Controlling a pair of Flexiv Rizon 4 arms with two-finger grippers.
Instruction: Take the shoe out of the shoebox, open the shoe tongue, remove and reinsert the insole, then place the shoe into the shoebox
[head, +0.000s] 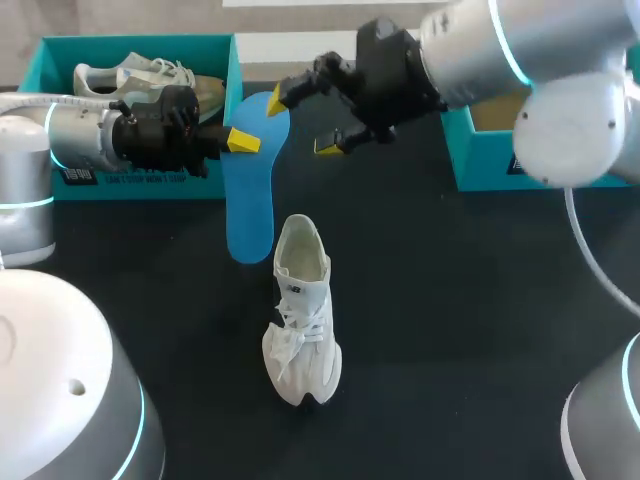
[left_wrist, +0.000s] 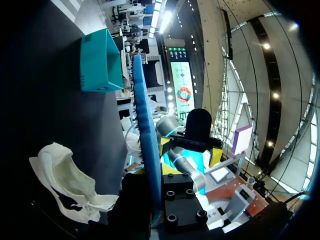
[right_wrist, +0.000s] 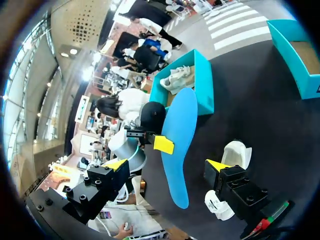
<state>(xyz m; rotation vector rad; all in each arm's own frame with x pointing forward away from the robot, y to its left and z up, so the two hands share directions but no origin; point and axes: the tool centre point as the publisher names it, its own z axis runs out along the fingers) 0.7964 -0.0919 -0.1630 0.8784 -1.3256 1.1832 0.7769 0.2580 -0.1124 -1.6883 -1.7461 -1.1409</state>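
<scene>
With my left gripper (head: 240, 141) clamped on the blue insole (head: 250, 210) and my right gripper (head: 305, 122) open, the edge-held insole could twist loose before reaching the white sneaker (head: 300, 310).

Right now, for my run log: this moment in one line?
left hand: shut on insole | right hand: open, near insole | shoe: on table

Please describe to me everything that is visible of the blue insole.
The blue insole is one flat, smooth piece, foam-like, wider at one end. It is out of the white shoe, its narrow end beside the shoe's opening, its wide end toward the teal shoebox. The left pincer is shut on its long edge. The right pincer stands open by its wide end; whether it touches is unclear.
</scene>
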